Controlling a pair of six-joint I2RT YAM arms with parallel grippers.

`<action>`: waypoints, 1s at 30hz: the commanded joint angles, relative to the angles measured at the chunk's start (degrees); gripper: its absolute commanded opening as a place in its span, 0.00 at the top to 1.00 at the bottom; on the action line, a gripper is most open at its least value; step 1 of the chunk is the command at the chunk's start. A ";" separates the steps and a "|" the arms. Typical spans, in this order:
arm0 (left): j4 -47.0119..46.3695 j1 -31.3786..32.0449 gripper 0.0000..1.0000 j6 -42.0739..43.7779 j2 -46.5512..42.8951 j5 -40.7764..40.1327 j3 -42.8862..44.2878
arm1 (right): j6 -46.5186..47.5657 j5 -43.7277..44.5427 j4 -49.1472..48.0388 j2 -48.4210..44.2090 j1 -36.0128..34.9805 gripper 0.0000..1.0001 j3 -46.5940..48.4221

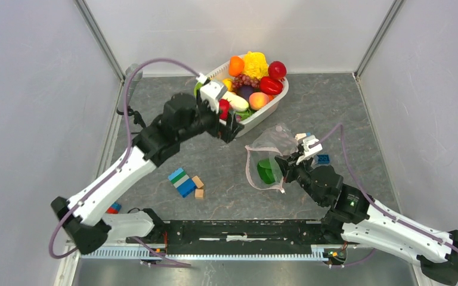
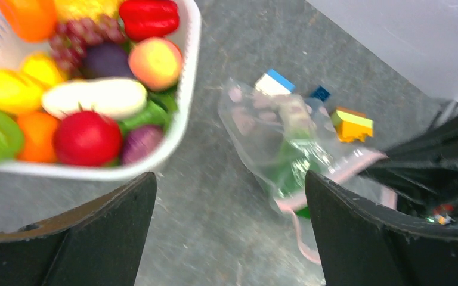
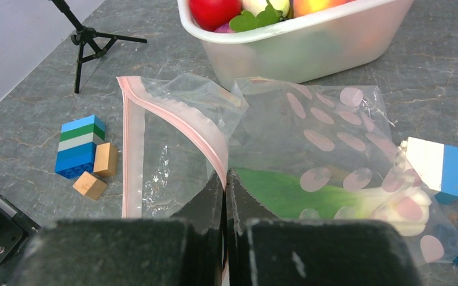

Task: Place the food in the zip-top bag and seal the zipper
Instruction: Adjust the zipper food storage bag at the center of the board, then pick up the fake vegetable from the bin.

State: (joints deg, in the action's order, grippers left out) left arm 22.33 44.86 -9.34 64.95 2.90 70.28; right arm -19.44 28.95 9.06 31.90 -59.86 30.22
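Bag (image 1: pixel 271 149) lies right of centre, just on the near side of the basket (image 1: pixel 266 109), its mouth turned left and gaping. One green vegetable (image 1: pixel 267 171) sits inside it. Right gripper (image 3: pixel 224 182) is clamped on the pink zipper (image 3: pixel 173 119) at the mouth, with its fingers pressed together and the strip pinched between them. Left gripper (image 1: pixel 231 128) hovers at the basket's near-left rim, jaws spread wide with nothing in them. The rest of the food (image 1: pixel 255 80) is piled in the basket on the far side. Blocks (image 1: pixel 185 182) lie to the near left of the bag, with more just right of it.
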 commanded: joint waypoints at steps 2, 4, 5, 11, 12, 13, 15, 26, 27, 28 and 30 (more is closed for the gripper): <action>5.36 -7.20 0.00 13.54 11.86 8.46 12.11 | -1.68 -1.15 -1.75 -0.94 -0.02 0.98 -0.63; 6.26 -10.01 0.00 14.47 16.46 8.26 15.59 | -1.97 -1.44 -1.42 -1.20 -0.01 0.98 -0.76; 7.97 -10.98 0.00 14.39 19.19 6.94 18.66 | -2.00 -1.61 -1.26 -1.42 0.00 0.98 -0.85; 11.58 -12.07 0.00 14.65 29.92 -2.66 24.60 | -2.45 -1.16 -1.50 -2.80 0.00 0.97 -1.56; 11.03 -12.15 0.00 14.24 30.92 -3.41 24.64 | -2.51 -1.14 -1.50 -2.74 0.04 0.97 -1.49; 10.35 -12.23 0.00 13.66 32.10 -4.51 24.75 | -2.42 -1.17 -1.50 -2.53 0.01 0.97 -1.32; 9.85 -12.34 0.00 13.14 33.97 -5.24 25.07 | -2.10 -1.57 -1.44 -2.13 -0.01 0.97 -0.89; -0.52 -13.86 0.00 14.07 38.07 -11.29 21.46 | -1.87 -3.69 -1.75 -1.11 0.00 0.97 -0.38; -1.19 -14.14 0.00 14.21 38.35 -10.36 21.39 | -1.86 -3.77 -1.74 -1.09 -0.01 0.97 -0.34; -0.98 -14.36 0.00 14.49 38.82 -9.72 21.70 | -1.89 -3.80 -1.76 -1.13 -0.02 0.97 -0.27; 0.41 -14.69 0.00 14.62 40.06 -8.42 22.18 | -1.77 -3.79 -1.69 -1.09 -0.03 0.97 -0.33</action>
State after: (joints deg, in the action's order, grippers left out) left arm 25.65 31.22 2.83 102.72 -6.42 91.53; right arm -21.21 25.50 9.10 30.85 -59.86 28.67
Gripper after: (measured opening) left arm 0.994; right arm 0.033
